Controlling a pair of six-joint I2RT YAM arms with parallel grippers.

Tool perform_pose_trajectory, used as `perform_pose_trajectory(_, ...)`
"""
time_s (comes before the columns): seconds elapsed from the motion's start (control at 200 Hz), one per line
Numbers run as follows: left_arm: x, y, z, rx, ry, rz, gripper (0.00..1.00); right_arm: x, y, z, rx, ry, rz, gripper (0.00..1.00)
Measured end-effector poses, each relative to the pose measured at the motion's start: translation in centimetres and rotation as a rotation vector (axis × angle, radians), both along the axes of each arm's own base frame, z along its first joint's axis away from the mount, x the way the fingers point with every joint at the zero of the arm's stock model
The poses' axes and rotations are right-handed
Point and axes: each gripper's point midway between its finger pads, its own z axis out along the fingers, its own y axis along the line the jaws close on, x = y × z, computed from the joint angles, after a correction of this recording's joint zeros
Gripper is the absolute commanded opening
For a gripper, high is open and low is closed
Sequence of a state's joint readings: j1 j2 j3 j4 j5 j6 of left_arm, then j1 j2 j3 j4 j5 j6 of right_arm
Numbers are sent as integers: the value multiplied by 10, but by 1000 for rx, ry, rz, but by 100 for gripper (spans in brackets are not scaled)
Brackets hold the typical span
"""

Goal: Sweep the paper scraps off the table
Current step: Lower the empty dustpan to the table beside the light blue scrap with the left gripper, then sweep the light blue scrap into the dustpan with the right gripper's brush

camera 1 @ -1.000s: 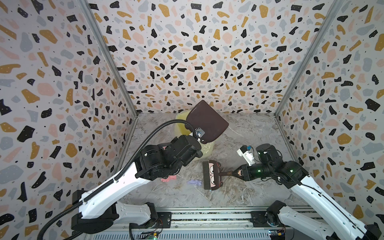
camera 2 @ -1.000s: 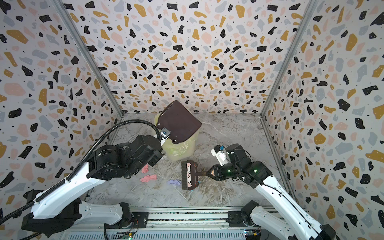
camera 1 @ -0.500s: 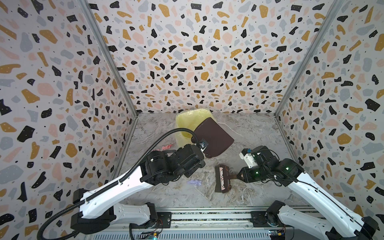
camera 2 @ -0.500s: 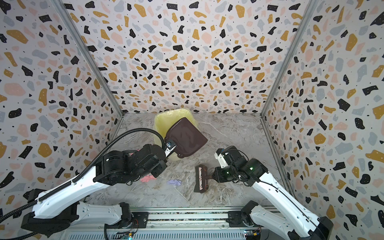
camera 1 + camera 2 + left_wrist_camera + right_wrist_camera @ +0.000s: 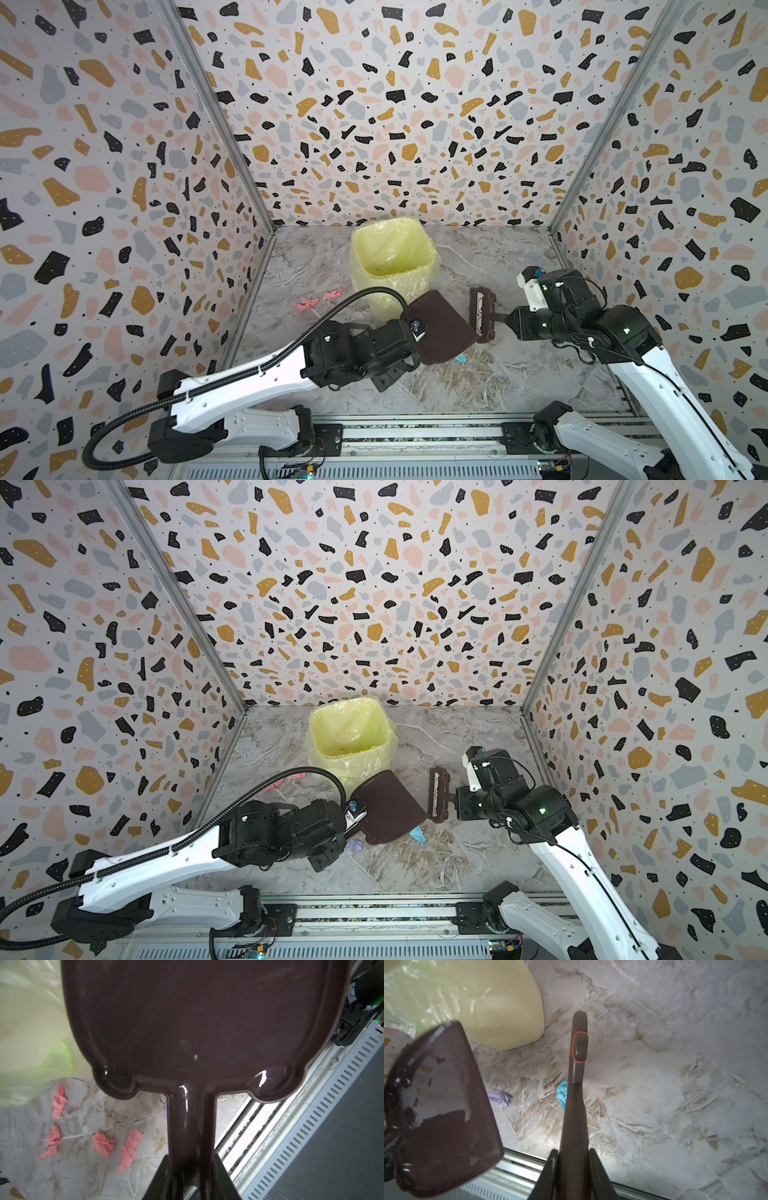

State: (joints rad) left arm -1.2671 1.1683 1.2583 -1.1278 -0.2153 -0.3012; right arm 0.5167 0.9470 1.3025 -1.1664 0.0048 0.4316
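My left gripper (image 5: 409,338) is shut on the handle of a dark brown dustpan (image 5: 440,328), which lies low in front of the bin. I cannot tell whether the dustpan touches the table (image 5: 498,374). To its right, my right gripper (image 5: 509,322) is shut on the handle of a brown brush (image 5: 480,309). Of the paper scraps, a light blue one (image 5: 417,835) and a lilac one (image 5: 354,845) lie at the dustpan's near edge. Several pink scraps (image 5: 102,1145) lie left of the bin. In the wrist views the left gripper (image 5: 190,1159) and right gripper (image 5: 573,1153) clamp their handles.
A cream bin with a yellow plastic liner (image 5: 384,301) stands at the back middle, just behind the dustpan. Speckled walls close off the left, back and right. A metal rail (image 5: 415,432) runs along the front edge.
The dustpan has come down from over the bin to a low spot in front of it, further right. The brush has moved right and towards the back.
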Motion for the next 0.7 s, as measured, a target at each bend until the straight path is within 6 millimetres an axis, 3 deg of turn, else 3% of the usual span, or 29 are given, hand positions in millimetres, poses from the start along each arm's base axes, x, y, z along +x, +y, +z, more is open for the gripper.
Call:
perform_pose_trajectory(0.135,-23,2,-37,72,103,-35,0,6,-4,-11,-73,28,8,0)
perform_pose_trajectory(0.34,-44,7,-75,171,208,-55,0,16,5,-35,-211,98,72,0)
perform_pose_trajectory(0.701,-41,3,-112,287,224,-47,0,14,43,-40,-332,77,224,0)
